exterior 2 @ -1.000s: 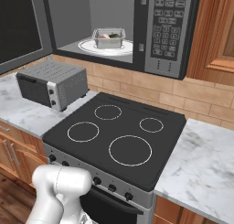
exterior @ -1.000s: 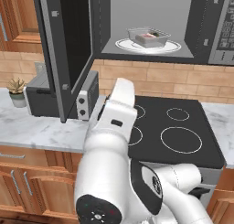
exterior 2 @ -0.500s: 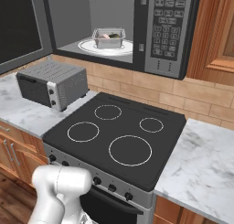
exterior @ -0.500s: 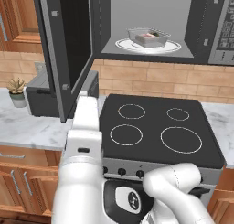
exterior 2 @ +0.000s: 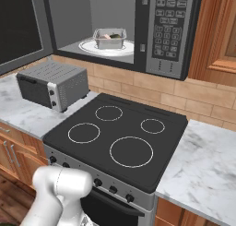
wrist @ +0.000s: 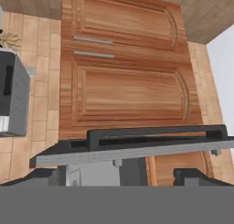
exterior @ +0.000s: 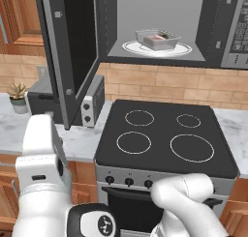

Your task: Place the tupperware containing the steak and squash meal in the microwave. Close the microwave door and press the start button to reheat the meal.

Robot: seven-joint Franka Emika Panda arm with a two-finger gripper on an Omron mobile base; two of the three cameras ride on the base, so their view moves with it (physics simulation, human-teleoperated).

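arm has swung low and left of the stove | tupperware (exterior: pixel 157 39) sits in microwave (exterior 2: pixel 170 31) | jaws: cannot tell | step: close microwave door (exterior: pixel 72 52) | next: push door shut

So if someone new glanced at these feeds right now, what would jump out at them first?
Probably the microwave gaping open above the stove, with the tupperware already sitting on the white turntable inside. Next, the microwave door swung wide to the left, hanging over the toaster oven on the counter. The white arm fills the lower left of the left base view.
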